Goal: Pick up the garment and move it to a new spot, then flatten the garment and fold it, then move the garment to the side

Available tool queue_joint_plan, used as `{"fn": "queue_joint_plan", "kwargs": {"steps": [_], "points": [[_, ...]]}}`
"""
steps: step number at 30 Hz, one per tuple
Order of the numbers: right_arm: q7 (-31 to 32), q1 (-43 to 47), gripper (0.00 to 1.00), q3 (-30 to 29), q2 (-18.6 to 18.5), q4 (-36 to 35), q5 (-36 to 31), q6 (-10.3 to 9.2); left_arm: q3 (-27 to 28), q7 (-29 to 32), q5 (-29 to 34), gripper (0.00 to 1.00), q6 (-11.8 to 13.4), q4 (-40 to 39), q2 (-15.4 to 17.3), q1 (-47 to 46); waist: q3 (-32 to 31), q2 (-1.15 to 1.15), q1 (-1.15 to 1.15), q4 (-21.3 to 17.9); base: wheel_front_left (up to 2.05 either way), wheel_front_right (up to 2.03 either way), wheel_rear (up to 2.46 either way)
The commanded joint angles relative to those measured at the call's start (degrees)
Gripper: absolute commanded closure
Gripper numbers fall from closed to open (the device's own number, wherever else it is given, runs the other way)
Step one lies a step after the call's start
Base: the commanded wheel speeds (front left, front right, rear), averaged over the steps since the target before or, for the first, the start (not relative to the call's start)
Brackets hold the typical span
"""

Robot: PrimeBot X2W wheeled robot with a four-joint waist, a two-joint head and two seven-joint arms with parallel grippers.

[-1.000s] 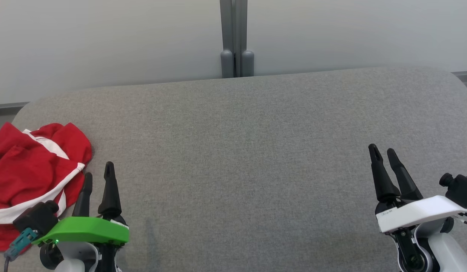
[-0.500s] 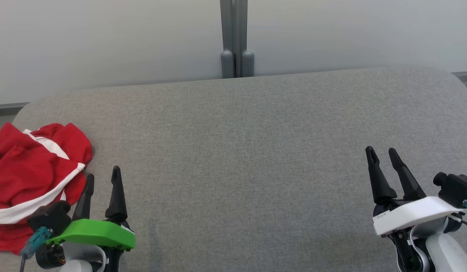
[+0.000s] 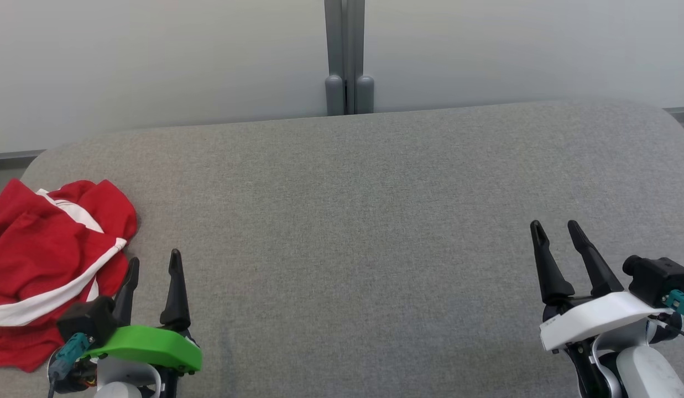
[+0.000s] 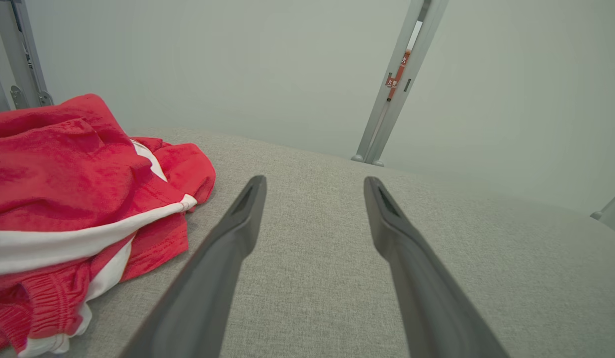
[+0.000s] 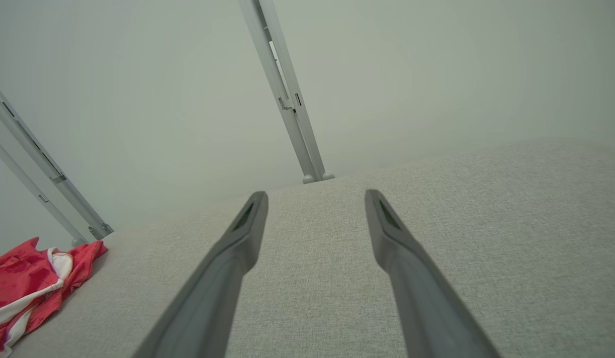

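A crumpled red garment (image 3: 48, 260) with white stripes lies in a heap at the left end of the grey cushioned surface (image 3: 353, 221). My left gripper (image 3: 153, 264) stands open just right of the heap, fingers apart and empty. In the left wrist view the garment (image 4: 73, 199) sits left of the left gripper (image 4: 314, 185). Far off at the lower right my right gripper (image 3: 554, 229) is open and holds nothing. The right wrist view has the garment (image 5: 34, 278) at its lower left, well away from the right gripper (image 5: 315, 198).
A pale wall (image 3: 153, 55) with a grey upright post (image 3: 347, 55) runs behind the surface. The surface's rounded far-left corner (image 3: 37, 160) lies just beyond the garment. Bare grey fabric stretches between the two grippers.
Both grippers have drawn back toward the bottom of the head view. The left one has shifted slightly right and turned a little. The garment lies as before.
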Motion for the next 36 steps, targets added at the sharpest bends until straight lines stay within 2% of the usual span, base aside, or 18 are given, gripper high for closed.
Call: {"fn": "queue_joint_plan", "kwargs": {"steps": [1, 18, 36], "points": [[0.13, 0.27, 0.0, -0.53, 0.08, -0.19, -1.72, 0.15, -0.09, -0.51, 1.64, 0.0, -0.27, -0.05, 0.5, -1.56, -0.02, 0.0, 0.0, 0.02, 0.0, 0.0, 0.0], [0.71, 1.04, 0.0, -1.64, 2.45, -0.18, -10.77, 0.11, -0.56, -2.52, 8.96, 0.0, -0.95, 1.79, 0.34, -1.79, 0.03, 0.0, 0.0, 0.09, 0.0, 0.0, 0.0], [1.34, 1.94, 0.0, -3.07, 4.65, -0.6, -19.02, 0.11, -0.3, -4.34, 13.83, 0.0, -1.83, 4.54, -0.56, -1.98, -0.01, 0.0, 0.0, 0.32, 0.0, 0.0, 0.0]]}}
